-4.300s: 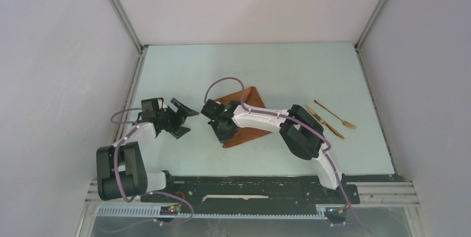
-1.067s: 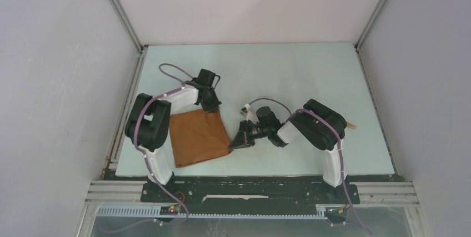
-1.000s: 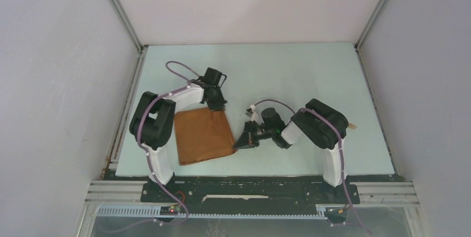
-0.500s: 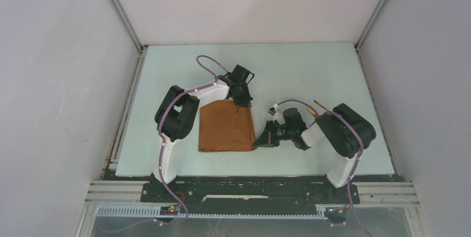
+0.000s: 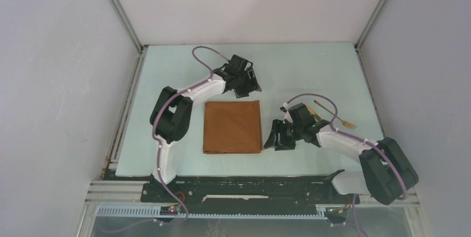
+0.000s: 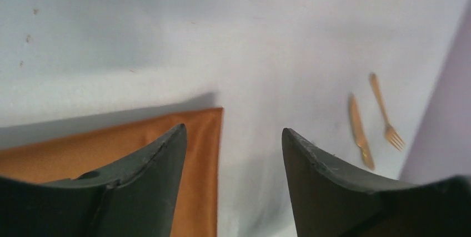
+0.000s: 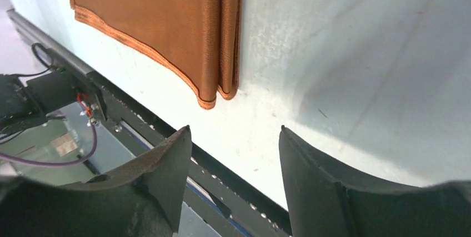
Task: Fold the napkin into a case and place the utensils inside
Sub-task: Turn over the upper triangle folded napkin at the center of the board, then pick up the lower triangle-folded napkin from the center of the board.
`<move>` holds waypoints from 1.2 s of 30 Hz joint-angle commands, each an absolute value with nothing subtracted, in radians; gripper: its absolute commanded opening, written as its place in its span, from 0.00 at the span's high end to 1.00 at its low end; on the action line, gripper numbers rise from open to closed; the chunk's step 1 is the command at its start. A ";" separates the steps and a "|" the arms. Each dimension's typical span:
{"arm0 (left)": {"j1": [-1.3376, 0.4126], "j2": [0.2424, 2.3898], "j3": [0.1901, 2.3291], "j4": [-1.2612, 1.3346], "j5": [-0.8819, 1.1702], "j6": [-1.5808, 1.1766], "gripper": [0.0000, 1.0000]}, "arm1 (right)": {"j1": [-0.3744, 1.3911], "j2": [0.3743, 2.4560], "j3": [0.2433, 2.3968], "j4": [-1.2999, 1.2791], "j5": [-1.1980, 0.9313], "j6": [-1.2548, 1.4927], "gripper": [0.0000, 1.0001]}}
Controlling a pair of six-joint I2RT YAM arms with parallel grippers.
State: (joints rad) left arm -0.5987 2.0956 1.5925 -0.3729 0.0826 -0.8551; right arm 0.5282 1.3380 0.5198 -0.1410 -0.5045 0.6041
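The left claw (image 5: 248,89) is gaping wide at the far-right corner of the napkin (image 5: 232,127); the right claw (image 5: 276,141), equally wide and empty, is sitting just right of it.

no readable text, no labels, no brands, no numbers anywhere

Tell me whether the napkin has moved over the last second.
Yes. The napkin slid right, away from the table's left edge, and now lies squared up rather than tilted.

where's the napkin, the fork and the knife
napkin (image 5: 232,127), top view, middle of the cloth
fork (image 6: 382,106), left wrist view, on its handle
knife (image 6: 359,131), left wrist view, around mid-length
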 commanded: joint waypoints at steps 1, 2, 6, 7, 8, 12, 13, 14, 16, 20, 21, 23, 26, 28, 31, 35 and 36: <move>-0.587 1.891 1.577 -0.380 0.226 -0.799 0.30 | 0.564 1.280 0.644 -0.464 -0.333 0.515 0.33; -0.583 1.842 1.557 -0.401 0.246 -0.782 0.30 | 0.581 1.292 0.659 -0.457 -0.328 0.511 0.32; -0.546 1.633 1.389 -0.433 0.282 -0.704 0.26 | 0.637 1.371 0.707 -0.398 -0.358 0.515 0.32; -0.536 1.584 1.331 -0.442 0.299 -0.682 0.26 | 0.652 1.398 0.724 -0.396 -0.354 0.508 0.33; -0.526 1.531 1.273 -0.453 0.312 -0.661 0.26 | 0.661 1.423 0.745 -0.407 -0.352 0.502 0.34; -0.501 1.321 1.028 -0.515 0.272 -0.599 0.25 | 0.686 1.489 0.778 -0.407 -0.365 0.482 0.38; -0.492 1.264 0.965 -0.518 0.261 -0.600 0.25 | 0.691 1.504 0.786 -0.409 -0.372 0.477 0.40; -0.482 1.211 0.906 -0.518 0.259 -0.607 0.24 | 0.695 1.521 0.796 -0.416 -0.370 0.477 0.41; -0.463 1.122 0.798 -0.511 0.270 -0.621 0.24 | 0.701 1.552 0.807 -0.412 -0.357 0.474 0.41; -0.425 0.983 0.699 -0.520 0.259 -0.651 0.24 | 0.709 1.608 0.837 -0.412 -0.316 0.468 0.43; -0.416 0.957 0.684 -0.520 0.256 -0.661 0.24 | 0.710 1.621 0.847 -0.414 -0.304 0.467 0.45; -0.395 0.916 0.663 -0.520 0.242 -0.679 0.24 | 0.708 1.648 0.865 -0.420 -0.288 0.466 0.50; -0.361 0.874 0.647 -0.520 0.212 -0.692 0.23 | 0.698 1.670 0.882 -0.431 -0.282 0.458 0.60; -0.336 0.867 0.639 -0.519 0.219 -0.687 0.22 | 0.682 1.681 0.884 -0.435 -0.295 0.452 0.71; -0.296 0.872 0.634 -0.521 0.245 -0.669 0.22 | 0.652 1.684 0.887 -0.467 -0.299 0.430 0.84; -0.268 0.872 0.628 -0.517 0.266 -0.662 0.22 | 0.595 1.697 0.891 -0.516 -0.370 0.371 0.99; -0.266 0.874 0.627 -0.514 0.266 -0.661 0.22 | 0.575 1.707 0.893 -0.529 -0.392 0.358 1.00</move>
